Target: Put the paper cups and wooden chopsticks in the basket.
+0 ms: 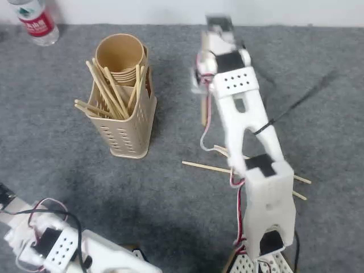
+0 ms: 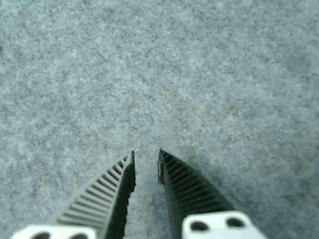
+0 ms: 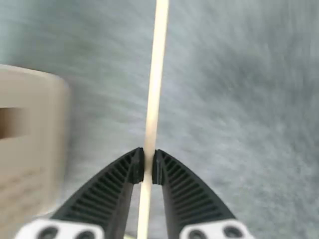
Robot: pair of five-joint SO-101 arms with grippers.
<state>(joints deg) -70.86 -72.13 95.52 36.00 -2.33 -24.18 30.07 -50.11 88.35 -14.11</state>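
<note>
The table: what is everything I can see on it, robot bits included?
Basket: one, beige, slotted, upright on the carpet.
Paper cups: nested stack, tan, inside the basket, number unclear.
Chopsticks in basket: several, pale wood, leaning outward.
Loose chopsticks: a few, pale wood, on the carpet under the right arm.
Held chopstick: one, pale wood, between the right fingers.
Bottle: one, clear with red label, at the carpet's far edge.
Carpet: grey, covers the table.
Left fingers: black, slightly apart, empty, above bare carpet.
Right fingers: black, shut on the held chopstick.
</note>
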